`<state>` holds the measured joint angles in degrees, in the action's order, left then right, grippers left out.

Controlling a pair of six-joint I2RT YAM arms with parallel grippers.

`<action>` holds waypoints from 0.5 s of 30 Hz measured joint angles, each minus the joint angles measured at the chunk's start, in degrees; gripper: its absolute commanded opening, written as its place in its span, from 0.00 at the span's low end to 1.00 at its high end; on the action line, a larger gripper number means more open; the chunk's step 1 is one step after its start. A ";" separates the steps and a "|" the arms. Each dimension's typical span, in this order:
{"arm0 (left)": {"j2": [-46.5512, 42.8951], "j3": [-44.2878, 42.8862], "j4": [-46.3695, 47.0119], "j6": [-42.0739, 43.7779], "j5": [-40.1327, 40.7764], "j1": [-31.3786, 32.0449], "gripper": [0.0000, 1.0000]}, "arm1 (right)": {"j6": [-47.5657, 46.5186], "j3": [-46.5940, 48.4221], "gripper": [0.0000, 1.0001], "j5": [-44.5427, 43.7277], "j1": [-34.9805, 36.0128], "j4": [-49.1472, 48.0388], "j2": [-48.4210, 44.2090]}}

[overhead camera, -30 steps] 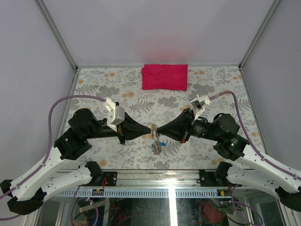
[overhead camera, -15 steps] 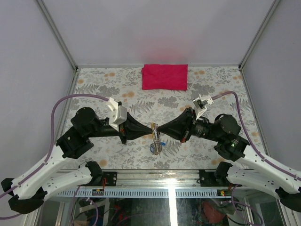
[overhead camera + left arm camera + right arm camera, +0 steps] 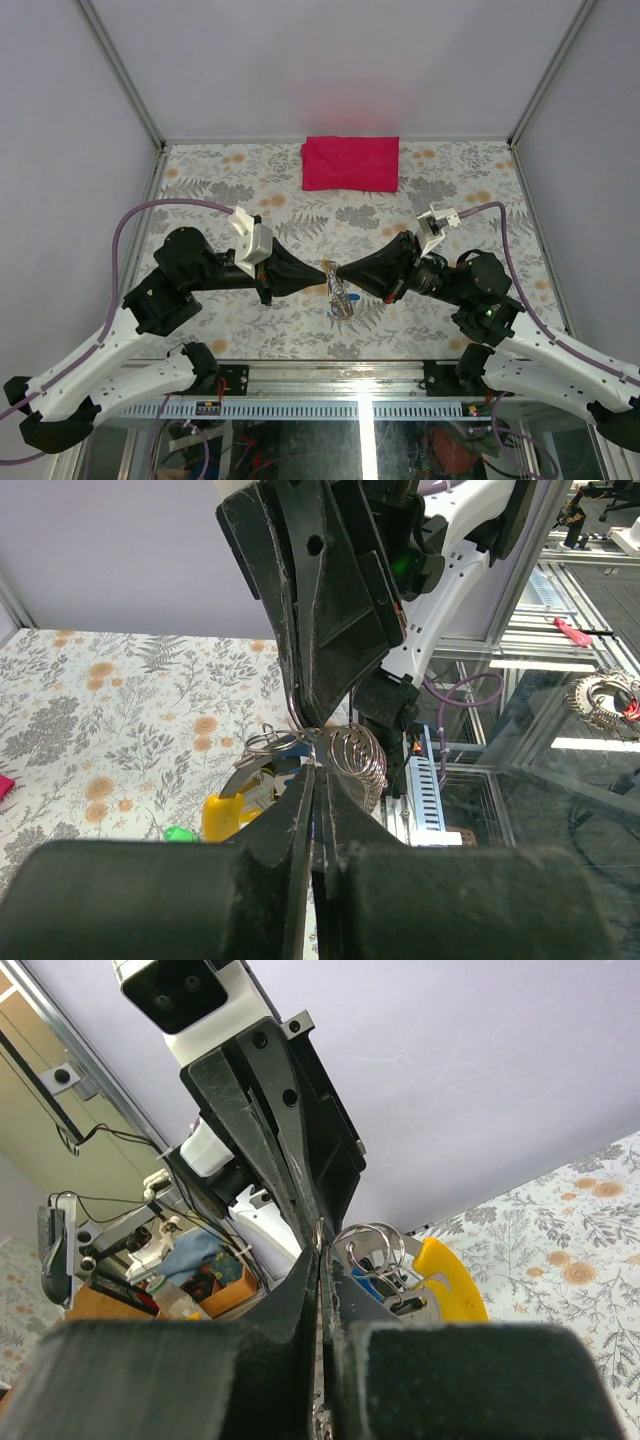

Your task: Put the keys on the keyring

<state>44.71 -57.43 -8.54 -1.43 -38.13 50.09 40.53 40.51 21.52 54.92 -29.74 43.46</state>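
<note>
Both clamped shut on the keyring (image 3: 357,758), the left gripper (image 3: 324,269) and right gripper (image 3: 342,270) hold dangling keys (image 3: 343,300) mid-air; threading seems under way, and next the left gripper must open and let go while the right keeps hold.

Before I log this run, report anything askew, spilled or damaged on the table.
Nothing spilled or damaged. The keys hang bunched between the left hand and right hand, both shut, tip to tip; the red cloth lies flat.

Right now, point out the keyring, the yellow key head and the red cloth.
keyring (image 3: 358,762), left wrist view, coiled wire loops.
yellow key head (image 3: 447,1278), right wrist view, middle of the plastic.
red cloth (image 3: 350,163), top view, centre of the fabric.
</note>
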 measured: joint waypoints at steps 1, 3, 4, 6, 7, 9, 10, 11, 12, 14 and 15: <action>0.00 0.09 0.15 0.00 0.00 0.00 0.00 | 0.07 -0.50 0.00 -0.22 0.00 -0.42 -0.26; 0.00 0.35 0.39 0.00 0.09 0.00 0.00 | 0.24 -1.42 0.00 -1.07 0.02 -1.05 -0.76; 0.00 0.39 0.42 0.00 0.11 0.00 0.00 | 0.35 -1.90 0.00 -1.40 0.04 -1.16 -1.11; 0.00 0.57 0.61 0.00 0.28 0.00 0.00 | 0.52 -2.58 0.00 -1.84 0.07 -1.57 -1.57; -0.02 0.66 0.81 0.00 0.39 0.00 0.00 | 0.59 -2.80 0.00 -2.08 0.07 -1.75 -1.73; -0.02 0.70 1.09 0.00 0.50 0.00 0.12 | 0.70 -2.91 0.00 -2.45 0.09 -2.03 -1.75; -0.02 0.70 1.25 -0.04 0.59 0.00 0.19 | 0.72 -2.91 0.00 -2.49 0.09 -2.27 -1.75; -0.07 0.70 1.29 -0.11 0.57 0.00 0.25 | 0.70 -2.93 0.00 -2.69 0.09 -2.54 -1.77; -0.22 0.76 1.16 -0.15 0.55 0.00 0.32 | 0.70 -2.97 0.00 -3.32 0.07 -3.13 -1.88; -0.59 0.83 1.20 -0.26 0.55 0.00 0.40 | 0.68 -3.02 0.00 -4.31 -0.11 -4.24 -2.23; -0.76 0.83 1.18 -0.28 0.55 0.00 0.42 | 0.68 -3.02 0.00 -4.44 -0.13 -4.72 -2.43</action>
<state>43.94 -56.60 -7.35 -1.72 -37.58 50.09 41.21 37.50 17.08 54.78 -34.46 41.04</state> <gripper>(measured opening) 0.335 0.010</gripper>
